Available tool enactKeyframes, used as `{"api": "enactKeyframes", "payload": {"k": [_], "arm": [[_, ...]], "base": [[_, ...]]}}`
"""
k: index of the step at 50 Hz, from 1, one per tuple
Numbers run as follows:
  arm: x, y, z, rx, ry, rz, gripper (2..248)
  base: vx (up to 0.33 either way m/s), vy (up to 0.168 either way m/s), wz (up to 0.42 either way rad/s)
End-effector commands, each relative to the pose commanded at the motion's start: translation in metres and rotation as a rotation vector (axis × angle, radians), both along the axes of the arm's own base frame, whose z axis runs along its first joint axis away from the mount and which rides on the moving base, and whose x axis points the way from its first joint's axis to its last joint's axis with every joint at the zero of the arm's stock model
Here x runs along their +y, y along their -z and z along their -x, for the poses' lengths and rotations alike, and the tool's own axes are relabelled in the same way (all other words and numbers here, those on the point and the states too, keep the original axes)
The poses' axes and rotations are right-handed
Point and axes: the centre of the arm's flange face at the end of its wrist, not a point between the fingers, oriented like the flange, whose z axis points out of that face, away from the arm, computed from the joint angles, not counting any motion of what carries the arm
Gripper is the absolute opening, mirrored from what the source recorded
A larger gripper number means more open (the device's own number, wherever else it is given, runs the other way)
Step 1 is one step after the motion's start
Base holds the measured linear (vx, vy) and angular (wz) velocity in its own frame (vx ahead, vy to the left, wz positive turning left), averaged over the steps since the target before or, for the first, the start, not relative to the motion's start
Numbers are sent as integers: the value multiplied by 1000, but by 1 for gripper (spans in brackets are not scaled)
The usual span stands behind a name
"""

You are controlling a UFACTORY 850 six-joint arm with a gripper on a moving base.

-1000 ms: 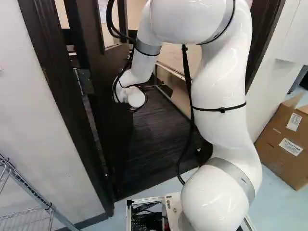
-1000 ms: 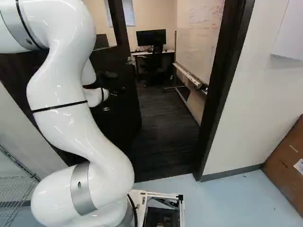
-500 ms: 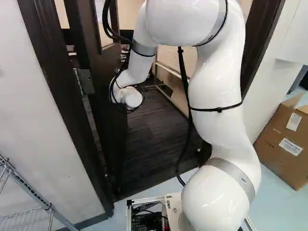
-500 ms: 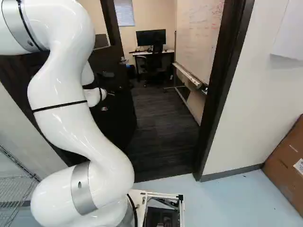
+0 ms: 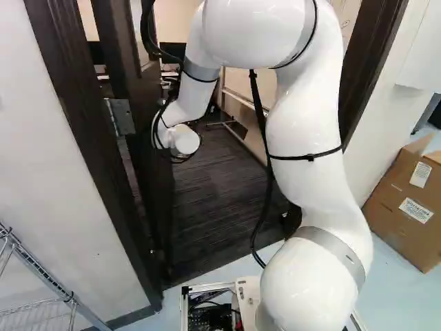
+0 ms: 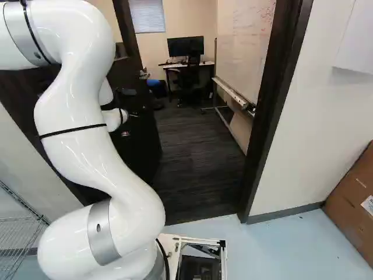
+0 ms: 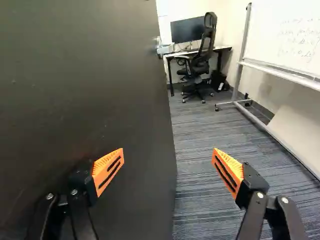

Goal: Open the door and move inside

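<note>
At the left of the left base view, door stands ajar into the room, upright, hung by a hinge on the dark frame. My arm reaches through the doorway, its wrist end close by the door; contact I can't tell.

Right base view: same door behind the arm, floor showing between it and the far jamb — gap looks decent, base fit unconfirmed.

Wrist view: gripper spread wide, nothing clamped. Door face lies ahead of one finger, carpet ahead of the other, upright free edge running between the two. That's the key relation — next push should go sideways onto the face, toward the hinge side, then drive in. Risk: catching that edge, or door swinging back.
</note>
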Motion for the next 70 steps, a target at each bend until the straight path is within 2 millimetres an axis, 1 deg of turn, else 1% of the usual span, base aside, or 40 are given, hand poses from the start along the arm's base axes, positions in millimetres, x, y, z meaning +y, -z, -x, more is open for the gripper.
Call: {"api": "enactKeyframes", "payload": {"k": [13,28,46,70], "arm": [[6,0,0,-3,-12,1,247],[3,0,0,-2,-8,2,247],[-15,-1,1,3,17,4,247],[-51,-3,3,13,73,10,247]], "base": [[0,0,0],[0,0,0],[0,0,0],[0,0,0]]}}
